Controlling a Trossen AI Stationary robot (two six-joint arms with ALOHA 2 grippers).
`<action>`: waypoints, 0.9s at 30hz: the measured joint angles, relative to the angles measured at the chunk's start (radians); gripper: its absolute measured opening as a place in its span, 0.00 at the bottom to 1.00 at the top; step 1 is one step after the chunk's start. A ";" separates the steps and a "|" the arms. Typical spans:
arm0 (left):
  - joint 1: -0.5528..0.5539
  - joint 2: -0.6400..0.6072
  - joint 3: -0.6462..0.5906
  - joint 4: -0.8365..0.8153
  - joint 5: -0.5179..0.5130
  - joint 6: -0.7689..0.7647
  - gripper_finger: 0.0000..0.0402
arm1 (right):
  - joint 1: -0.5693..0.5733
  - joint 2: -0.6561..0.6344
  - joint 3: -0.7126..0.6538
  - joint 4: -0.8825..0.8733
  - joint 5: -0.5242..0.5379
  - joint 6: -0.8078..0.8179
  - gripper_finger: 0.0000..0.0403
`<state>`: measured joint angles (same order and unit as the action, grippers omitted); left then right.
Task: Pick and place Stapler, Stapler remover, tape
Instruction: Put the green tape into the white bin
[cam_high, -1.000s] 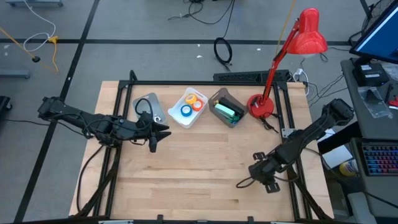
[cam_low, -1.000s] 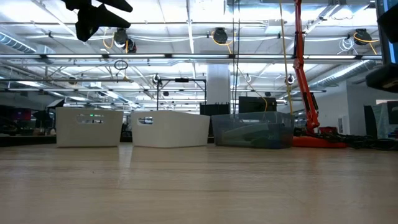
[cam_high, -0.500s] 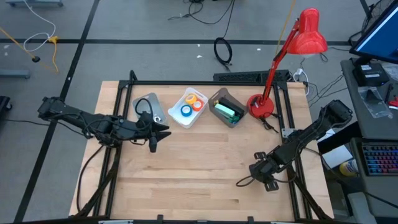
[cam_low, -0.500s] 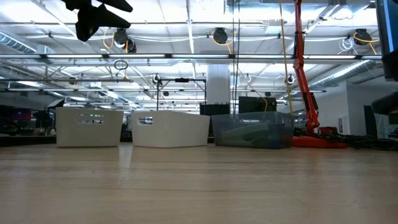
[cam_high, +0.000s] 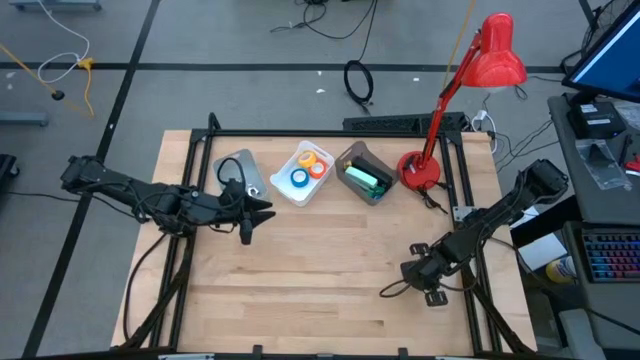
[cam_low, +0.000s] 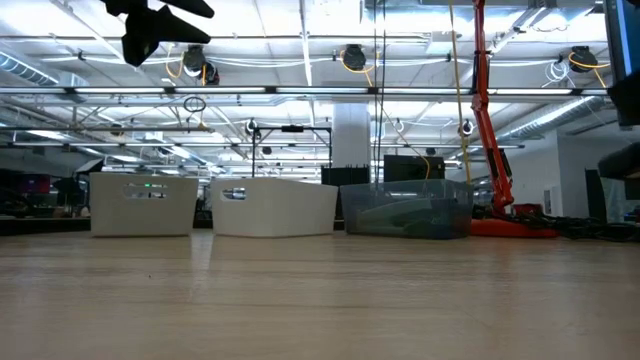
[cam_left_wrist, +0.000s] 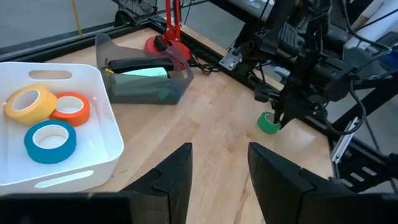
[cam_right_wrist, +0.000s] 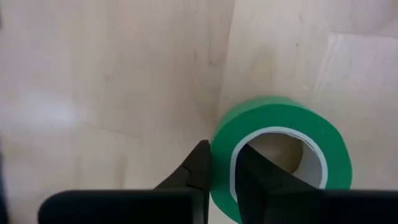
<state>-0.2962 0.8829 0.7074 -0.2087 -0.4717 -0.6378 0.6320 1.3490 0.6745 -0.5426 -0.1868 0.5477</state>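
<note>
Since the earlier frame, right gripper (cam_right_wrist: 217, 177) has closed, pinching one wall of the green tape roll (cam_right_wrist: 280, 155) near the table's (cam_high: 300, 270) right edge: light, stiff ring, smooth-sided, best held across that wall; left gripper (cam_left_wrist: 217, 171) spread, empty.

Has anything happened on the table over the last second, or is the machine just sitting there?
The right tool has closed its fingers on the wall of the green tape roll near the table's front right. The left tool stayed open, hovering by the white bin, where the orange, yellow and blue rolls still lie.
</note>
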 joint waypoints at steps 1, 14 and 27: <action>0.000 0.000 0.000 0.006 0.000 -0.004 0.40 | -0.006 -0.009 0.004 0.000 0.000 0.009 0.08; 0.001 0.040 0.000 0.218 -0.011 -0.022 0.40 | -0.194 -0.212 0.034 0.241 0.091 -0.012 0.08; 0.003 0.296 0.000 0.574 0.055 -0.023 0.40 | -0.380 -0.272 0.035 0.718 0.082 -0.143 0.08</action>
<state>-0.2936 1.1787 0.7078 0.3657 -0.4166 -0.6605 0.2520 1.0775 0.7097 0.1753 -0.1046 0.4044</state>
